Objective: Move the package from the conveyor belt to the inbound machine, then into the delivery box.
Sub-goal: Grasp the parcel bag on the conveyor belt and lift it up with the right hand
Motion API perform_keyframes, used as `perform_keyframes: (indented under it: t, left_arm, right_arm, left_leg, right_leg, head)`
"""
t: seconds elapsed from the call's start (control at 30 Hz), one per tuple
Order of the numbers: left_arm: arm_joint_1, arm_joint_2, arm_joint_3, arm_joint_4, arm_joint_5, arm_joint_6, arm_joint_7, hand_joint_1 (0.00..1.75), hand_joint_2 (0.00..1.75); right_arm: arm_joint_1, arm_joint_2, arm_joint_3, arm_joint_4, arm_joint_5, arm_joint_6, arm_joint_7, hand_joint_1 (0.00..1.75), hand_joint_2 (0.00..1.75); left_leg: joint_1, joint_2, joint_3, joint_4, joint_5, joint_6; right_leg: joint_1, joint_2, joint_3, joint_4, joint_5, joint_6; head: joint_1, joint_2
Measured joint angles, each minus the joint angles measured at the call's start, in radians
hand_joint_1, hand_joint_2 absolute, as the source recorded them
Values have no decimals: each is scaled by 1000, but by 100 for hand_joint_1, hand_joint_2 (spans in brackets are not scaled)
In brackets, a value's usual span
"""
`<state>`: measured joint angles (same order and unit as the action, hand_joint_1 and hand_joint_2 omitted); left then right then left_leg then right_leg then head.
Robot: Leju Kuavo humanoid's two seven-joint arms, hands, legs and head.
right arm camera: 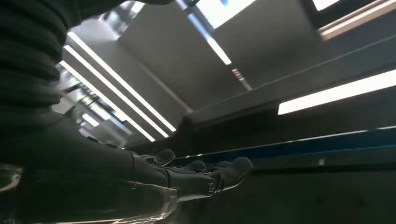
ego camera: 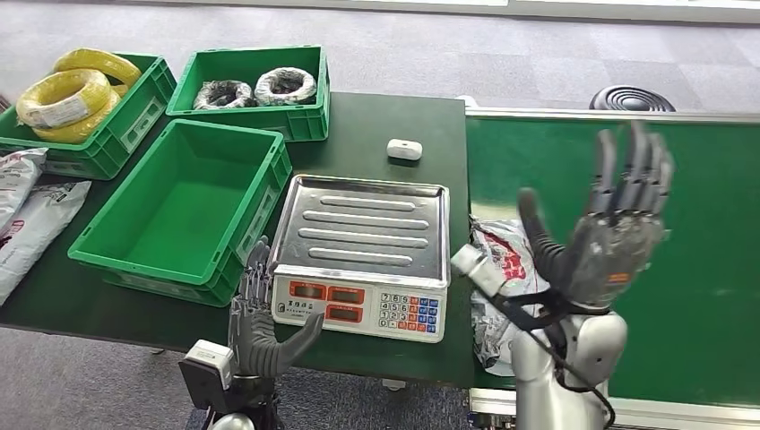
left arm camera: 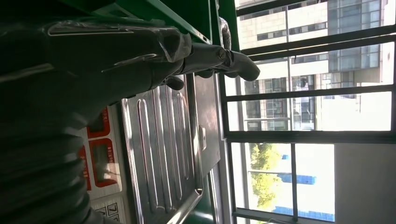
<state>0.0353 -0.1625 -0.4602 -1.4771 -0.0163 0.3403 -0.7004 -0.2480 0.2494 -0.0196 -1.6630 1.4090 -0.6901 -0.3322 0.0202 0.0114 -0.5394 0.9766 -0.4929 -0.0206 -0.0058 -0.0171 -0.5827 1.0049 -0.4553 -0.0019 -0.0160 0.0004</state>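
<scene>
Right hand: the right hand [ego camera: 609, 235] is raised over the belt [ego camera: 699, 233], fingers up and spread, holding nothing.
Left hand: the left hand [ego camera: 261, 321] is released, fingers straight and apart, upright at the near left corner of the scale [ego camera: 363, 255].
Package: the package [ego camera: 502, 269], a crumpled glossy bag with red print, lies on the belt's near left edge, at about 8 o'clock from the right hand and below it, partly behind the right wrist; it sits just beside the scale's right side.
Scale: a ribbed steel tray over a white front with red displays and a coloured keypad, on the dark green surface [ego camera: 376, 134].
Box: an open green plastic box [ego camera: 184, 210] just left of the scale, at 11 o'clock from the left hand.
Others: two further green crates at the back, one with yellow coils [ego camera: 67, 94], one with grey coils [ego camera: 255, 88]; a small white object [ego camera: 404, 150] behind the scale; flat bags [ego camera: 27, 215] at the far left.
</scene>
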Motion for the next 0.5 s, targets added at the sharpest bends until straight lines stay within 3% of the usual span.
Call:
perform_keyframes:
  t: [0.1,0.17,0.3,0.5]
  left_arm:
    - [2,0,1,0,0,-9,0,0,175]
    - [2,-1,2,0,-1,-13,0,0,175]
    - [2,-8,5,0,-4,-17,0,0,175]
    - [2,-12,6,0,-5,-19,0,0,175]
  right_arm:
    - [-60,-61,-161,38,98,0,203,0,175]
    - [-80,-115,-219,71,106,0,288,0,175]
    - [-99,-181,-277,120,106,0,341,0,175]
    - [-108,-231,-307,164,107,0,380,0,175]
  left_leg:
    - [-1,0,0,1,0,1]
    - [-1,0,0,1,-1,2]
    - [-1,0,-1,1,-2,3]
    - [-1,1,-1,1,-1,3]
  right_leg:
    - [-1,0,0,0,1,2]
    - [-2,0,0,0,1,2]
    - [-2,0,-1,0,1,2]
    - [-1,0,-1,0,1,2]
  head:
    - [0,0]
    - [0,0]
    - [0,0]
    - [0,0]
